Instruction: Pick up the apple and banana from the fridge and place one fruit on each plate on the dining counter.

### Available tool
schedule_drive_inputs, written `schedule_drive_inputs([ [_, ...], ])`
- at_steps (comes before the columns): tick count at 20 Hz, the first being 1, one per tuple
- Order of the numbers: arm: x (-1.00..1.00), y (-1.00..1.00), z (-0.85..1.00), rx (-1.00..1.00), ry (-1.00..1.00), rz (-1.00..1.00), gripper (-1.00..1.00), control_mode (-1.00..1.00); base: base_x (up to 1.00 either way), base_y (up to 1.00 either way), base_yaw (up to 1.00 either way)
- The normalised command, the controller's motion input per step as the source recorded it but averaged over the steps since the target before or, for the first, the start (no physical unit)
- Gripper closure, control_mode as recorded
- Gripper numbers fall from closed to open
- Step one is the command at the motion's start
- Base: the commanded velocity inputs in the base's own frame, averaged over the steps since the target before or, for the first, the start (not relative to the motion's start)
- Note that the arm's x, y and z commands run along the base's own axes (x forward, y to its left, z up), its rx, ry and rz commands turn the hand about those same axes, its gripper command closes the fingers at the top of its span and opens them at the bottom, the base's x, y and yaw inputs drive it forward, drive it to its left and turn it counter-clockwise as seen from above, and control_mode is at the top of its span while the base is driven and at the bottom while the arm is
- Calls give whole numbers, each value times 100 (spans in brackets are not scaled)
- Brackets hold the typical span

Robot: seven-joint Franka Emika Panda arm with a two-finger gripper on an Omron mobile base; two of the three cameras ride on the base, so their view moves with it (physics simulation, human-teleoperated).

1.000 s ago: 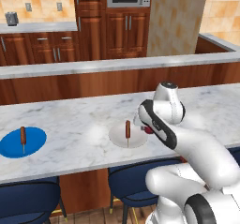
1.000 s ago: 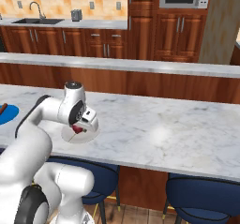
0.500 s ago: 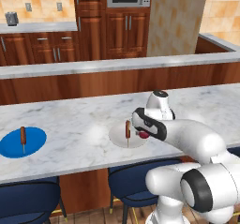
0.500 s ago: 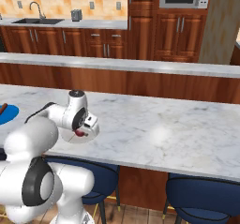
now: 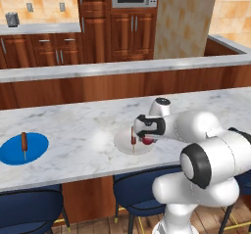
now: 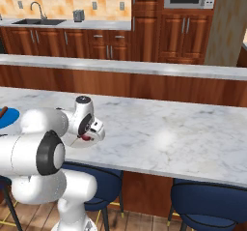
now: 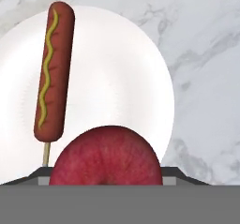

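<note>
Over the white plate (image 7: 108,82) we grip the apple (image 7: 106,156) in closed fingers; released off-centre, it could roll beyond the rim or knock the corn dog (image 7: 53,73).

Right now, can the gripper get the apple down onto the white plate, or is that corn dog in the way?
Probably yes. The gripper holds the apple over the white plate, and the corn dog lies along one side, leaving bare plate by the apple.
</note>
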Motion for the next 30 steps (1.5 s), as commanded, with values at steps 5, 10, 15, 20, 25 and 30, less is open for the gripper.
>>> schedule_drive_inputs([
  [5, 26, 12, -35, 0, 3, 0, -100, -100, 0, 0, 0],
  [10, 9, 5, -22, 0, 0, 0, -100, -100, 0, 0, 0],
  [15, -25, -7, 10, 1, -4, 0, -100, -100, 0, 0, 0],
  [20, -53, -16, 66, 0, -5, 0, -100, -100, 0, 0, 0],
  [25, -34, 3, 70, 0, 1, 0, -100, -100, 0, 0, 0],
  [30, -67, 23, 21, 0, 2, 5, -100, -100, 0, 0, 0],
])
